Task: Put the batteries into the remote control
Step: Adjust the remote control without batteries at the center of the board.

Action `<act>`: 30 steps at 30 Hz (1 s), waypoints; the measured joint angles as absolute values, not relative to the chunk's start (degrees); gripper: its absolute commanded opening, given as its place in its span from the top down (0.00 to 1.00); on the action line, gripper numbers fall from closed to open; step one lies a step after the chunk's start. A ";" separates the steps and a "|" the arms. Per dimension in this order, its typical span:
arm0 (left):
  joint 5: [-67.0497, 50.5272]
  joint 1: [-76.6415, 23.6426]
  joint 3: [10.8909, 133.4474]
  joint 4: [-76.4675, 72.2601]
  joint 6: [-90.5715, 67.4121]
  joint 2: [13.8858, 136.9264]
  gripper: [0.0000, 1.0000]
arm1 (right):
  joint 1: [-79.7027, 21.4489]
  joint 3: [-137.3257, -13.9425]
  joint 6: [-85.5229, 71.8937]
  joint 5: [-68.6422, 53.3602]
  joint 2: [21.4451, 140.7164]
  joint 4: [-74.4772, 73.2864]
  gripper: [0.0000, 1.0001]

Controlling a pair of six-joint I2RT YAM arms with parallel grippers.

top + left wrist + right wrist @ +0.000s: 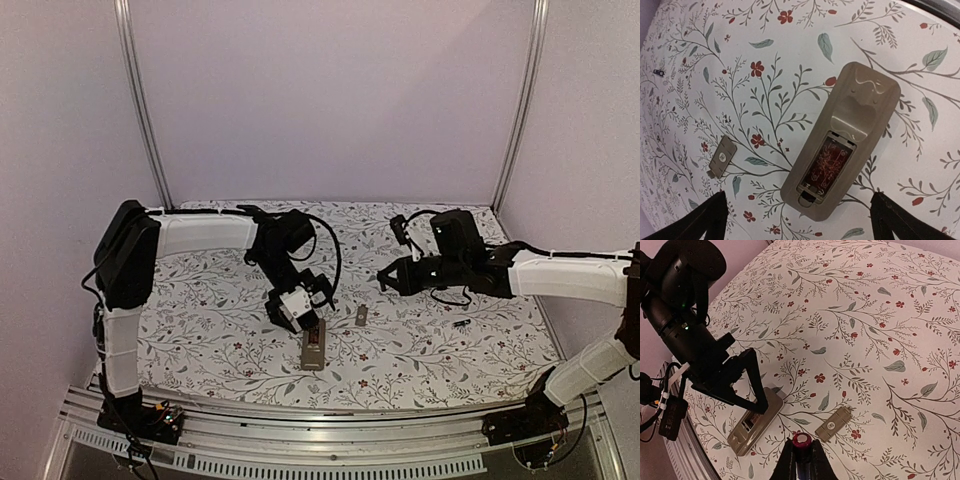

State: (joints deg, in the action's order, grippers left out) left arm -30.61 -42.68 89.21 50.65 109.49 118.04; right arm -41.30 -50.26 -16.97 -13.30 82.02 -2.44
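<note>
Floral cloth (pixel 765 50), remote (pixel 860 110) recess-up under my wide-open left gripper (pixel 298 310); right gripper (pixel 802 450) pinches one battery (pixel 801 439), likely light, stiff, slick, so grip mid-body.

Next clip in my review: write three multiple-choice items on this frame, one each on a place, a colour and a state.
1. The loose battery cover lies: A on the tablecloth beside the remote control; B clipped over its recess; C between fingers.
2. The battery tip in the right fingers is: A blue; B yellow; C red.
3. The left fingers are: A shut on the remote; B open above it; C shut on a battery.
Key: A, it lies apart; C, red end shows; B, fingers spread wide.
</note>
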 measured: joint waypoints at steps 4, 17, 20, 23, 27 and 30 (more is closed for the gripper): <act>-27.20 -47.00 94.61 55.79 112.14 122.65 0.00 | -41.30 -47.44 -16.45 -12.43 80.38 -1.72 1.00; -20.01 -50.43 99.37 63.44 114.02 129.43 0.22 | -41.30 -44.53 -13.85 -12.10 76.71 0.16 1.00; -19.42 -50.81 99.48 63.70 113.89 129.56 0.33 | -41.30 -43.77 -13.82 -11.90 75.85 0.34 1.00; -19.07 -50.87 98.78 63.75 114.04 129.25 0.43 | -41.30 -42.65 -13.69 -11.22 74.35 0.38 1.00; -20.05 -50.87 96.73 62.35 111.20 128.01 0.52 | -41.30 -42.46 -13.43 -10.68 73.14 0.51 1.00; -21.82 -50.83 94.45 60.36 105.41 126.58 0.54 | -41.30 -42.48 -13.21 -10.39 72.77 0.49 1.00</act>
